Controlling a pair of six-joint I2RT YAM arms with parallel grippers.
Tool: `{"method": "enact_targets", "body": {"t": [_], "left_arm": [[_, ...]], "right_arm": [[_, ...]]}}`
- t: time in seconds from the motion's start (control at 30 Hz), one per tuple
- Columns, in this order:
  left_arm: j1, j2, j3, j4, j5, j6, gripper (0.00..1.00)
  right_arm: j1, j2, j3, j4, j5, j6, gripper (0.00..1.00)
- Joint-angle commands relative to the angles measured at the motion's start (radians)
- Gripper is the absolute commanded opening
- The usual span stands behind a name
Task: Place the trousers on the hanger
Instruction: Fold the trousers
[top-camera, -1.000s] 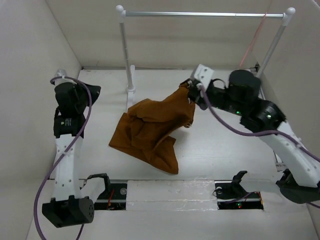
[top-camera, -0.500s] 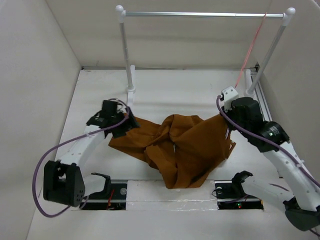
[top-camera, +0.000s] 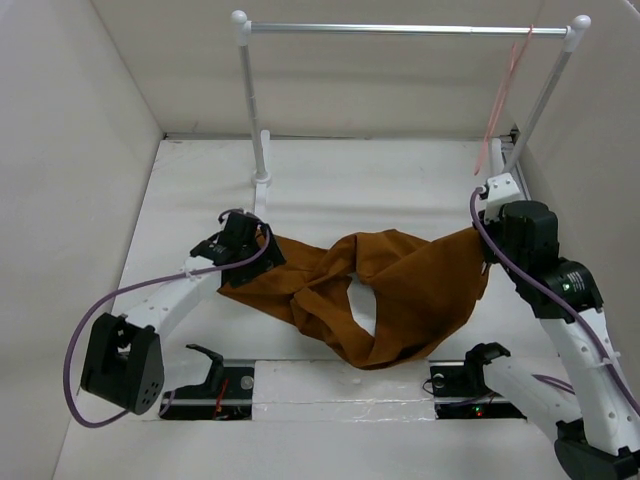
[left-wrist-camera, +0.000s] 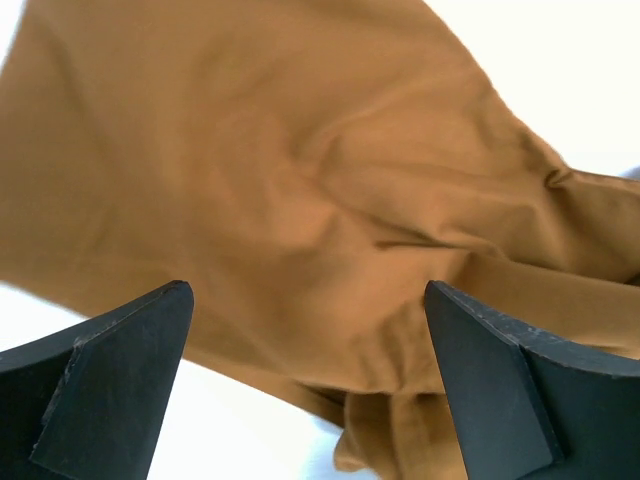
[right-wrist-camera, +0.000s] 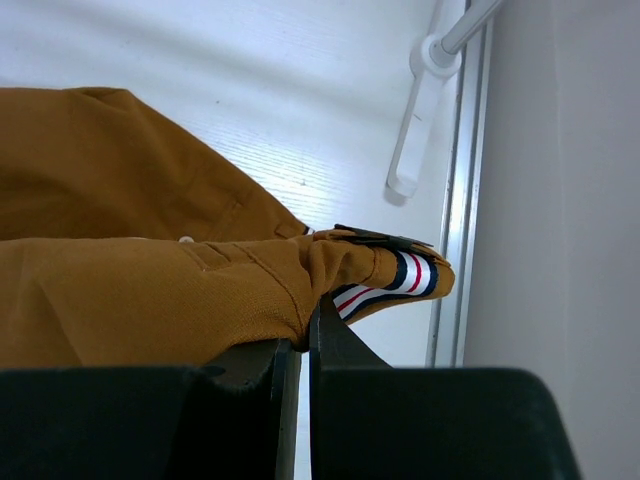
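— What has the right gripper (right-wrist-camera: 297, 340) got?
— Its jaws are pinched tight on the trousers (top-camera: 400, 290), the striped waistband poking just past the tips.
— And the left gripper (left-wrist-camera: 305, 292)?
— Jaws spread wide, holding nothing (the cloth lies just beyond them). The hanger (top-camera: 497, 100) hangs on the rail (top-camera: 400, 29), well beyond the right jaws.

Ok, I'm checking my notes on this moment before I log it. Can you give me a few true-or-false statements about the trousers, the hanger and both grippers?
1. The right gripper is shut on the trousers at the striped waistband. True.
2. The left gripper is clamped on the cloth. False: its fingers are spread wide, with the cloth beyond them.
3. The hanger lies flat on the table. False: it hangs from the rail near its right end.
4. The trousers are not yet on the hanger. True.
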Motion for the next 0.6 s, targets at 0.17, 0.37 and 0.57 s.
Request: {"method": "enact_targets", "body": {"t": [0.17,0.37,0.57], "left_arm": [[0.009,-0.113,-0.133,-0.080,0.001,-0.138,0.99],[0.018,-0.080,-0.196,0.107,0.012,-0.216,0.78],[0.049,-0.049,0.148,0.049,-0.138,-0.149,0.00]], "right_arm": [[-0.019,0.039,0.074,0.100,-0.034,-0.043,0.00],[-0.019,0.054,0.059,0.141,-0.131,-0.069,0.00],[-0.019,0.057,0.146,0.168,-0.247,-0.124,0.00]]}}
